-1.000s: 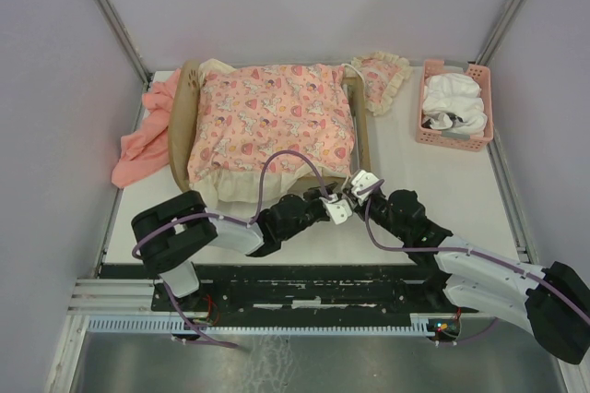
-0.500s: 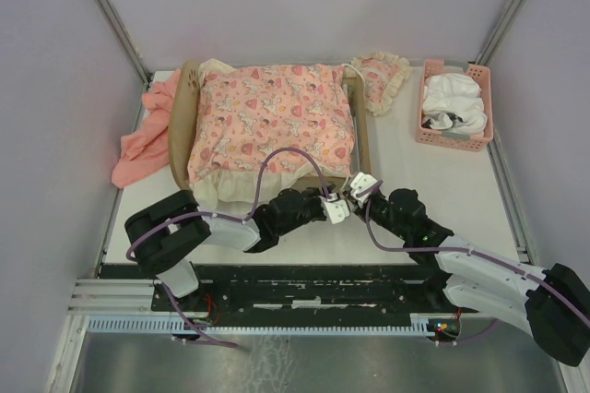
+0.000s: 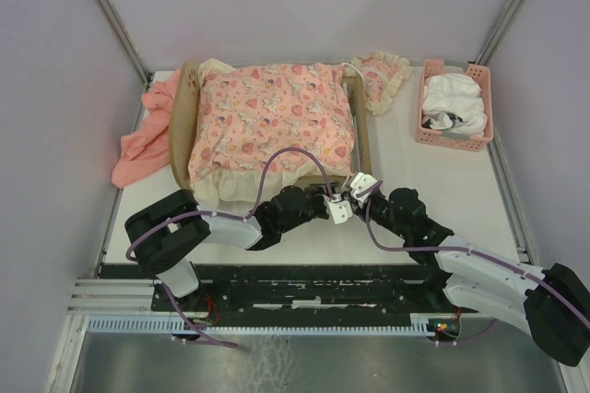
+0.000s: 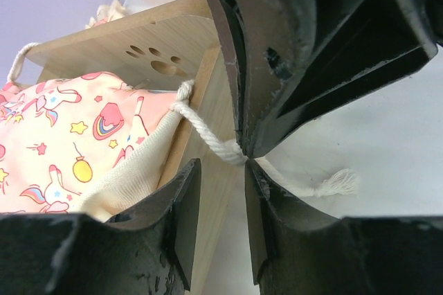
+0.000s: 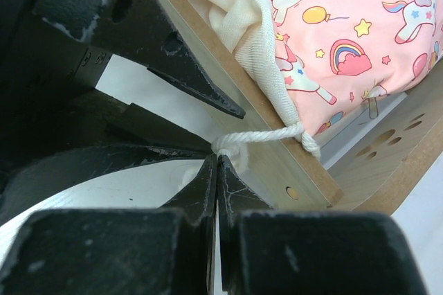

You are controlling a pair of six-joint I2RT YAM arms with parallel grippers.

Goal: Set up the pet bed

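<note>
Two tools meet at the lower right corner of the pet bed [image 3: 180,135], which sits upper centre on the table [image 3: 406,153] under a pink unicorn-print cushion [image 3: 272,121]. The right tool [image 5: 217,167] is clenched on the white cord [image 5: 261,135] tied at the cushion's cream corner beside the wooden rail. The left tool [image 4: 218,174] is released, its fingers parted around that cord. A pink basket [image 3: 454,142] of white cloth stands at upper right.

Table [image 3: 396,148] with pet bed [image 3: 181,135], basket [image 3: 426,125], cloth [image 3: 146,136]
</note>
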